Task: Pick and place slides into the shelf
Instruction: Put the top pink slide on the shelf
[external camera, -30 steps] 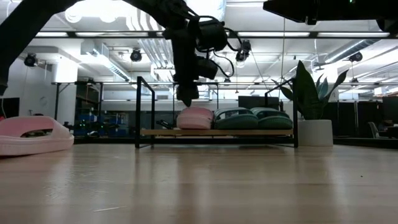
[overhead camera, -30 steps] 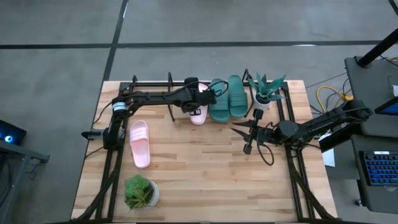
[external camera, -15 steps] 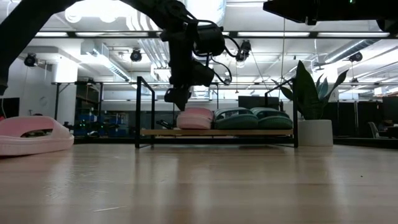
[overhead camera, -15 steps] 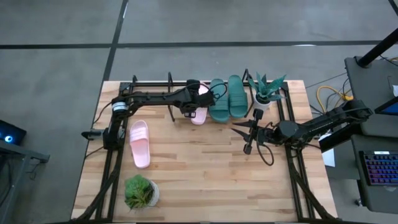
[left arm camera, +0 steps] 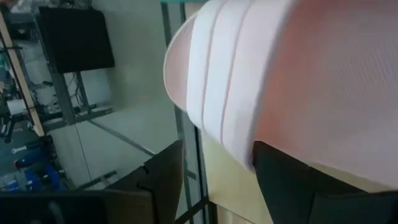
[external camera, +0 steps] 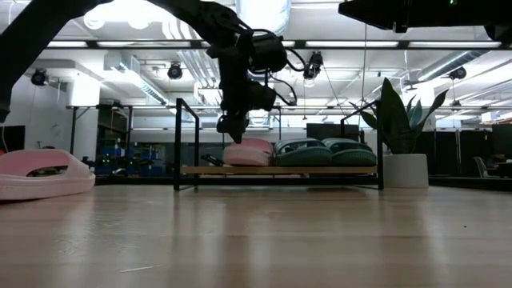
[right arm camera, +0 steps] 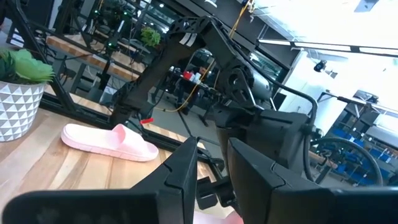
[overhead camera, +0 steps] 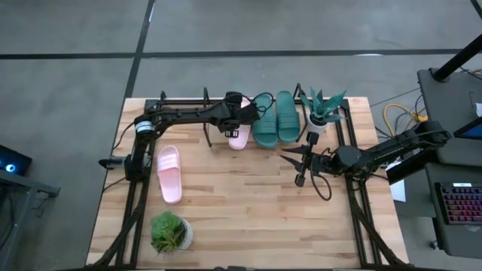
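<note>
One light pink slide (overhead camera: pixel 239 137) lies on the shelf (external camera: pixel 208 170) beside two dark teal slides (overhead camera: pixel 265 126) (overhead camera: pixel 285 117). It fills the left wrist view (left arm camera: pixel 280 81). My left gripper (overhead camera: pixel 239 114) hovers open just over its far-left part (external camera: pixel 232 130), both fingers at its side edge by the strap. The second pink slide (overhead camera: pixel 169 174) rests sole-down on the table's left part (external camera: pixel 44 172). My right gripper (overhead camera: pixel 299 164) waits open over the table's right half. My left gripper comes at the shelved pink slide from above, slanting down. One dark finger (left arm camera: pixel 292 180) overlaps the slide's edge (left arm camera: pixel 249 155) in the wrist view. I cannot tell whether it touches. The slide lies flat on the shelf board.
A leafy potted plant (overhead camera: pixel 170 232) stands near the table's near-left corner. A spiky plant in a white pot (overhead camera: pixel 324 111) stands at the shelf's right end. Black arm-mount frames run along both table sides. Bare wood lies between the arms.
My left gripper has tipped a little, staying at the shelved pink slide, which now shows more of itself. The right arm has kept still.
</note>
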Motion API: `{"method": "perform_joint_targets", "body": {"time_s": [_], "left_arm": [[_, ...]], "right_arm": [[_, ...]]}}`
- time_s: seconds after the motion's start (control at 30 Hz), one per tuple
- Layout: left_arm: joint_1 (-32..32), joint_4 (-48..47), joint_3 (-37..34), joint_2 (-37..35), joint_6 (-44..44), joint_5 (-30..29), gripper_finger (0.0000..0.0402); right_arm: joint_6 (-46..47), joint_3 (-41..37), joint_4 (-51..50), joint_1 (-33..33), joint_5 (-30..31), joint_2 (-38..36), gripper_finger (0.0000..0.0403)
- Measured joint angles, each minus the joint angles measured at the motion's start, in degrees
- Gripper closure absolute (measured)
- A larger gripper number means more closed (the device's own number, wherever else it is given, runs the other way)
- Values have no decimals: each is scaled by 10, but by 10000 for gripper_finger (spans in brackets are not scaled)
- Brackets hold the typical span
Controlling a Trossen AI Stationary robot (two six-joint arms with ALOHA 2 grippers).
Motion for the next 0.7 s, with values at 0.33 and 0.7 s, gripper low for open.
{"method": "perform_joint_targets", "body": {"time_s": [0.33,0.7], "left_arm": [[9,24,-3,2,3,18,269],[12,69,-26,2,-9,20,362]], "right_arm": [[0,0,0,0,0,0,321],[-1,0,0,0,0,0,321]]}}
